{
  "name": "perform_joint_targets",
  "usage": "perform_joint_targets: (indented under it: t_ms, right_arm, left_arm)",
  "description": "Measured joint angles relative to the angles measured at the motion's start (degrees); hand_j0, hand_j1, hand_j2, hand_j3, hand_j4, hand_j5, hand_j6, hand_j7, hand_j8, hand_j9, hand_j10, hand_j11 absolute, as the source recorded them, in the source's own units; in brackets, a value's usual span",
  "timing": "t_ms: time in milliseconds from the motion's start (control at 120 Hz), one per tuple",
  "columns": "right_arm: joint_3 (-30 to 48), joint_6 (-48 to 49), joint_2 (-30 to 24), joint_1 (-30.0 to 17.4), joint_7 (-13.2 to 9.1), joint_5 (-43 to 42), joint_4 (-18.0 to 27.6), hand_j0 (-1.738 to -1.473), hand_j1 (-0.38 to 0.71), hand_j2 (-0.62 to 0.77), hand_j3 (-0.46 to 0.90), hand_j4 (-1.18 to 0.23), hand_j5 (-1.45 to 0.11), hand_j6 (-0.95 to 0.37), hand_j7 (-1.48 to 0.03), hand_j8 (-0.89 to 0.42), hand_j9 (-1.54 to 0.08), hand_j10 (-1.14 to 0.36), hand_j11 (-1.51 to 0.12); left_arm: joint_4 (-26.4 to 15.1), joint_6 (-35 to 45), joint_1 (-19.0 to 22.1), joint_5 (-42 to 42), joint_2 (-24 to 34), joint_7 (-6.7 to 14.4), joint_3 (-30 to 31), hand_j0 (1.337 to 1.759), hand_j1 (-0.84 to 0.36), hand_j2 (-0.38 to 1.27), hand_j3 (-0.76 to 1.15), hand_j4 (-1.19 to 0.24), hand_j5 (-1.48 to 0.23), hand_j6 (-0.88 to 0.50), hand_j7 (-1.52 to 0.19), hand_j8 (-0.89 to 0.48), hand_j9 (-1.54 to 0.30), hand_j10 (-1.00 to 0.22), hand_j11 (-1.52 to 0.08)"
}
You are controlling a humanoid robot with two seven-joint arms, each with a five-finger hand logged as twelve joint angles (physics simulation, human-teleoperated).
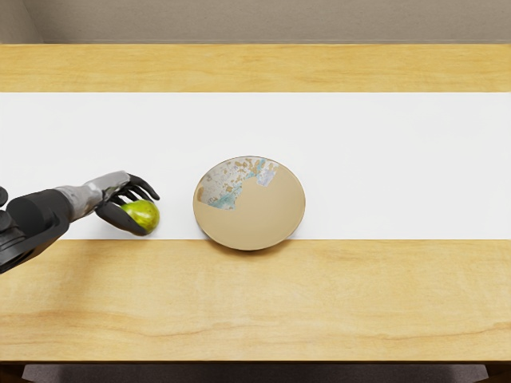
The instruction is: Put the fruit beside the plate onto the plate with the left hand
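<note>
The fruit (144,214), small, round and yellow-green, sits on the table (255,303) to the left of the plate (249,203), near it but not touching. The left hand (128,203) is wrapped around it, dark fingers (142,188) curled over the side far from the camera and the thumb under the near side. It looks light, firm and smooth-skinned, so it may roll or slip; a grip across its widest part seems safest.

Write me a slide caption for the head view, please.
Left hand grasps the green fruit on the white runner, beside the plate.
</note>
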Motion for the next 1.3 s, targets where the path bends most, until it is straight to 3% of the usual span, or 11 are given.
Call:
perform_joint_targets:
  t_ms: [333, 533, 675, 1300]
  right_arm:
    - [0.0, 0.0, 0.0, 0.0, 0.0, 0.0, 0.0, -1.658, -0.33, 0.0, 0.0, -0.02, -0.02, -0.02, -0.02, -0.02, -0.02, -0.02, -0.02]
    - [0.0, 0.0, 0.0, 0.01, 0.0, 0.01, 0.0, -1.658, -0.33, 0.0, 0.0, -0.02, -0.02, -0.02, -0.02, -0.02, -0.02, -0.02, -0.02]
    - [0.0, 0.0, 0.0, 0.01, 0.0, 0.01, 0.0, -1.658, -0.33, 0.0, 0.0, -0.02, -0.02, -0.02, -0.02, -0.02, -0.02, -0.02, -0.02]
    - [0.0, 0.0, 0.0, 0.01, -0.02, 0.02, 0.0, -1.658, -0.33, 0.0, 0.0, -0.02, -0.02, -0.02, -0.02, -0.02, -0.02, -0.02, -0.02]
  left_arm:
    - [-0.03, -0.16, -0.56, -0.62, 0.29, -0.07, -0.23, 1.648, -0.23, 0.12, 0.0, -0.53, -0.81, -0.32, -0.8, -0.27, -0.81, -0.44, -0.81]
    - [-0.13, -0.71, -2.23, -0.96, 0.94, -0.06, -0.76, 1.651, -0.31, 0.22, 0.0, -0.53, -0.83, -0.28, -0.8, -0.24, -0.79, -0.4, -0.79]
    - [-0.13, -1.66, -4.79, -1.02, 0.97, -0.06, -1.26, 1.653, -0.28, 0.19, 0.0, -0.53, -0.82, -0.31, -0.79, -0.26, -0.78, -0.42, -0.78]
    - [0.0, -6.04, -5.45, -0.97, -1.41, 0.08, -9.09, 1.654, -0.29, 0.27, 0.0, -0.54, -0.83, -0.38, -0.78, -0.31, -0.78, -0.44, -0.77]
